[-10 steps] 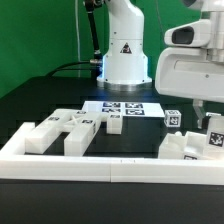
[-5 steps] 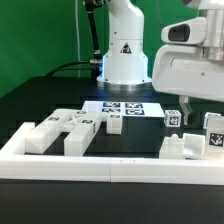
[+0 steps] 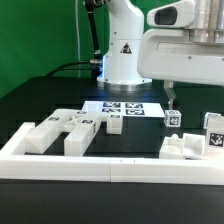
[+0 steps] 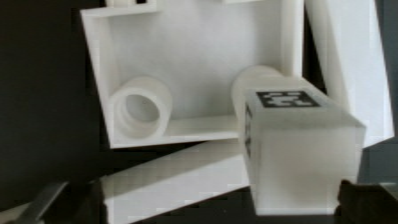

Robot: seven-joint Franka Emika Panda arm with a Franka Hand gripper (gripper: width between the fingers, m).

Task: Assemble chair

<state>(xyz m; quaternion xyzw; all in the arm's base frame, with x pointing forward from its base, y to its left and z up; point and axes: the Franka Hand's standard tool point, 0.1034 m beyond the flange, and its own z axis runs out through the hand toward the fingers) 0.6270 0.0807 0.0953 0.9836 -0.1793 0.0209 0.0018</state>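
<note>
The chair lies as loose white tagged blocks. A group of them (image 3: 62,131) rests at the exterior view's left, a small cube (image 3: 173,118) stands mid-right, and a flat panel (image 3: 186,146) lies at the right with an upright tagged block (image 3: 213,131) on it. My gripper (image 3: 172,96) hangs open above the right panel, clear of every piece. In the wrist view the panel (image 4: 187,60) shows a round hole, and the tagged block (image 4: 299,140) stands on it below my gripper (image 4: 206,200). Nothing is held between the dark fingertips (image 4: 43,200).
The marker board (image 3: 125,106) lies behind the pieces, in front of the arm's base (image 3: 125,55). A long low white border rail (image 3: 90,166) runs along the front edge. Black tabletop shows between the left group and the right panel.
The gripper has opened and let go of the upright tagged block on the right panel. It has since risen and shifted toward the exterior view's left. The block stays standing.
</note>
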